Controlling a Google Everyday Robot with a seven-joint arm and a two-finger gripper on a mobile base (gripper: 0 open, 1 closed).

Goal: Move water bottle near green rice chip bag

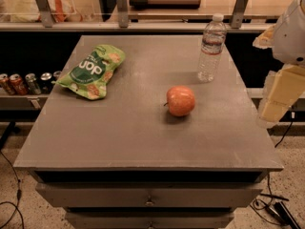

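— Has it started?
— Barely, I'd say. The bottle (pixel 211 49) stands upright behind the apple (pixel 180 100), slightly right. The bag (pixel 92 70) lies well left of the apple.
— And the gripper (pixel 276 99)?
— Right of the apple, past the table (pixel 143 137) edge, touching nothing. It's open. Next it must reach the bottle.

A red-orange apple (pixel 180 100) sits near the middle of the grey table (pixel 133 137). Some drink cans (pixel 26 83) stand on a lower shelf at left.
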